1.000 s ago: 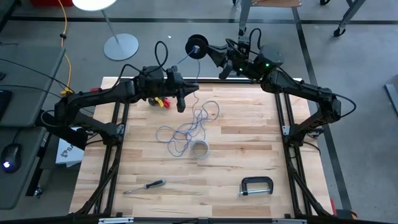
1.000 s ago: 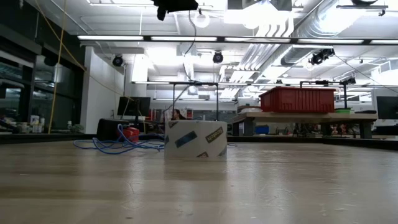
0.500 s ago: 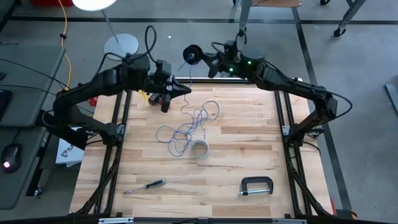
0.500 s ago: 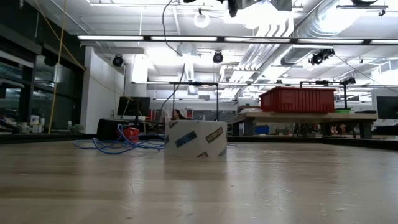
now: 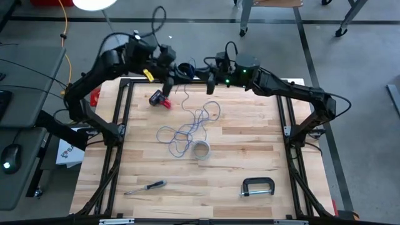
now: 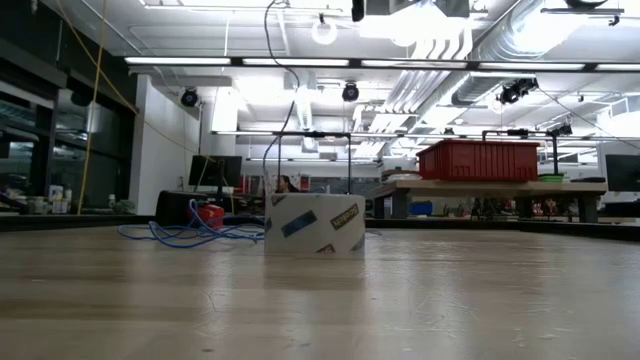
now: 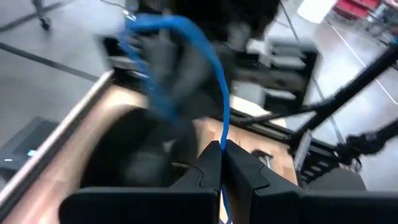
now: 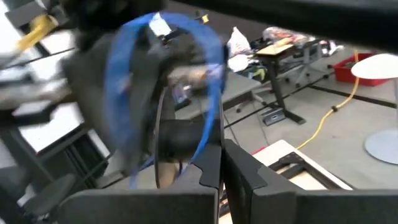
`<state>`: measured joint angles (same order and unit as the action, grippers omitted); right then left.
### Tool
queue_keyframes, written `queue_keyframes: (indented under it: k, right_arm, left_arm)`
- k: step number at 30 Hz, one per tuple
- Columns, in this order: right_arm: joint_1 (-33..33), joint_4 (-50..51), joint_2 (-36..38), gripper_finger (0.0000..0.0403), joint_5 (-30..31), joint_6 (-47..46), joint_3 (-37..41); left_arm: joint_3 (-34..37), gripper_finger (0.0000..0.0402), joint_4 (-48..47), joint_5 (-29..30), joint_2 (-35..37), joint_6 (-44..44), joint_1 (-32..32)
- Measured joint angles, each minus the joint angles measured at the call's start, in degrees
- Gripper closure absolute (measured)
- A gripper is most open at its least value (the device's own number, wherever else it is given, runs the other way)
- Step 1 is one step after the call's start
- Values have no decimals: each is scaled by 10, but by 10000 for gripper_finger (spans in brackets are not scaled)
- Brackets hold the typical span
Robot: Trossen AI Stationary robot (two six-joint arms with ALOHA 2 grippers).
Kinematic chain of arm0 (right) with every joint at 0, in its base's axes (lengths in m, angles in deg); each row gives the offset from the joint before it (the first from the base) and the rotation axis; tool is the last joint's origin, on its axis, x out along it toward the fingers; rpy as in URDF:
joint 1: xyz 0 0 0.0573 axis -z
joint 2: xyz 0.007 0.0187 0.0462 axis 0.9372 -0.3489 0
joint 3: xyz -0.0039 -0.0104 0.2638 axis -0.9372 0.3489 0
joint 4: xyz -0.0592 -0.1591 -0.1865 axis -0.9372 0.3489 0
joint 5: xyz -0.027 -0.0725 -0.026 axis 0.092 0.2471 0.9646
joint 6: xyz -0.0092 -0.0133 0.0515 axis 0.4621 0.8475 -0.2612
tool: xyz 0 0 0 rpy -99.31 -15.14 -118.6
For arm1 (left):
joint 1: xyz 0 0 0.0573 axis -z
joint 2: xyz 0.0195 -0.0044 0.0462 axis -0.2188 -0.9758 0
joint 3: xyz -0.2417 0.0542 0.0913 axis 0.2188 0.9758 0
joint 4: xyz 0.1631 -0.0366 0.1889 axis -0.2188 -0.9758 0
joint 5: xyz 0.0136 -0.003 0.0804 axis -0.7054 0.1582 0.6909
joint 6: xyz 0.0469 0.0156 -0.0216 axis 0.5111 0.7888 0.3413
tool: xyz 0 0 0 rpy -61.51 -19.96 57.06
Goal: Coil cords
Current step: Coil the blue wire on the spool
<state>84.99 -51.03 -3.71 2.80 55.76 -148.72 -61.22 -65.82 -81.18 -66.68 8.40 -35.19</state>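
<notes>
A thin blue cord lies as a loose tangle [image 5: 187, 128] on the wooden table, with paler strands among it. One strand [image 5: 185, 94] rises from the tangle to the two grippers above the table's far edge. My left gripper [image 5: 171, 76] is shut on the cord [image 7: 214, 68]. My right gripper [image 5: 192, 72] faces it, shut on the rim of a black spool of the same blue cord [image 8: 130, 68]. In the low view a strand [image 6: 266, 110] hangs from above down to the table, and blue cord [image 6: 190, 235] lies there. My left gripper pinches a single blue strand [image 7: 222, 132] between its two fingertips [image 7: 210, 160], high above the table. From the fingers the strand arcs over toward the right gripper. My right gripper pinches the black spool by its rim between its fingertips [image 8: 210, 163], pointing about level toward the table's left. The spool stands clear of the table beyond the fingers.
A roll of tape [image 5: 201, 150] stands just near of the tangle. A black and red tool [image 5: 159, 99] lies at the far left, a screwdriver [image 5: 145, 186] and a black clamp [image 5: 258, 186] toward the near edge. Bare wood lies to the right.
My left gripper has risen and gone toward the far edge, rolling as it went, up to the right gripper. My right gripper has sunk a little and come toward the table with its spool. The strand between tangle and grippers has been drawn upward.
</notes>
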Motion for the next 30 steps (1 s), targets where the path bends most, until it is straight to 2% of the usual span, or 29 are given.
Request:
queue_keyframes:
  k: [5,11,15,19,24,30]
  right_arm:
    - [-2,0,13,403,-14,8,0]
    - [1,-3,36,403,-25,8,0]
    - [1,-34,42,403,-30,8,0]
    - [1,-70,42,403,-28,8,0]
    - [5,-76,42,403,-3,19,0]
    - [22,-100,42,403,29,23,0]
  left_arm:
    - [-32,401,-56,-7,14,6,-40]
    - [-34,401,-133,7,30,26,-75]
    - [-34,401,-142,20,29,33,-87]
    - [-34,401,-137,12,20,25,-89]
    - [-34,401,-136,-31,12,2,-87]
    - [-34,401,-137,-32,12,-5,-63]
